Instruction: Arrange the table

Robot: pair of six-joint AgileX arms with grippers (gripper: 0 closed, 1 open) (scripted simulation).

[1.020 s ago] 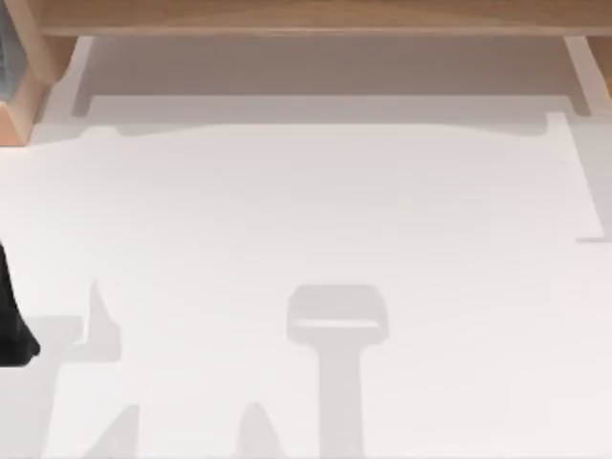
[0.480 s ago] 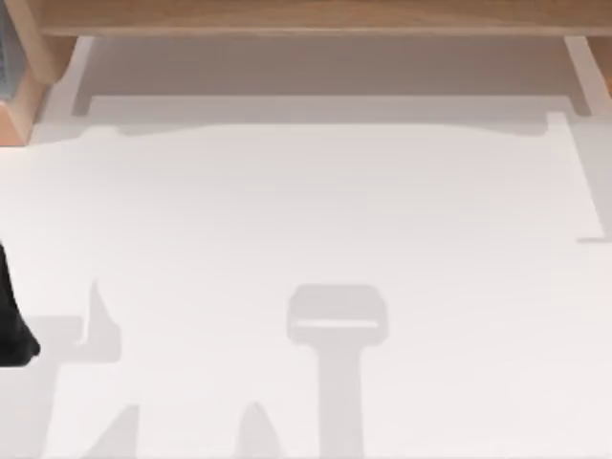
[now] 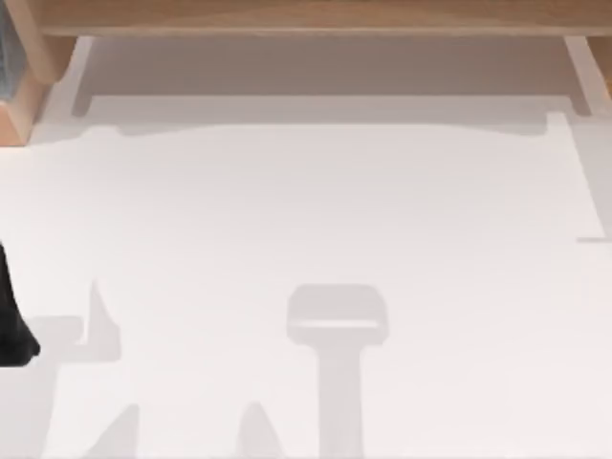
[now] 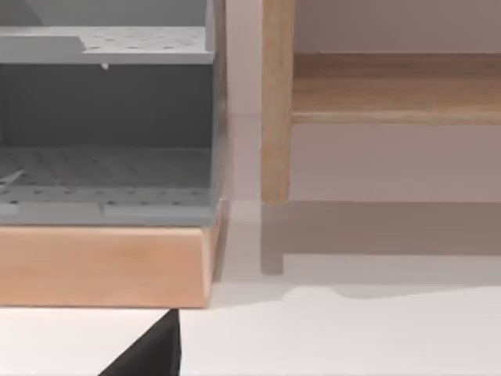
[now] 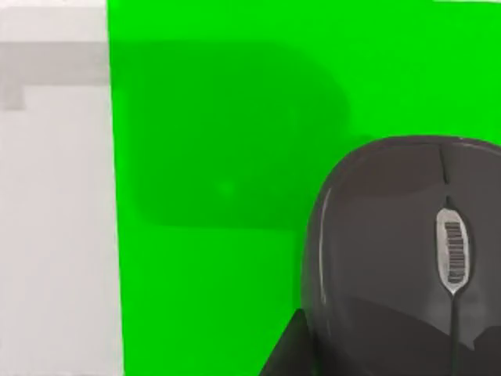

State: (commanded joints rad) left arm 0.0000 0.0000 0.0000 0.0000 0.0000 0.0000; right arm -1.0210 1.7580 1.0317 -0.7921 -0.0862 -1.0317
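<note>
Right wrist view: a black sliver of the right gripper shows at the picture's edge, hard against the side of a dark mouse. I cannot tell whether it touches the mouse, nor whether the jaws stand wide or narrow. The mouse has a grey scroll wheel and lies on a bright green mat. A soft shadow falls on the mat beside it. The mat lies flat on the white desk, and its straight edge leaves a strip of bare desk alongside.

In the left wrist view a black corner of the left gripper hangs over the white desk; how its jaws stand cannot be told either. Just beyond it is a grey perforated shelf unit sitting on a light wooden base. Beside the unit stands an upright wooden post, with a wooden rail running off from it.

From above, the left arm is a dark shape at the desk's left edge. The desk fills most of that view, plain and white, with wooden framing along its far side and grey shadows across its near part.
</note>
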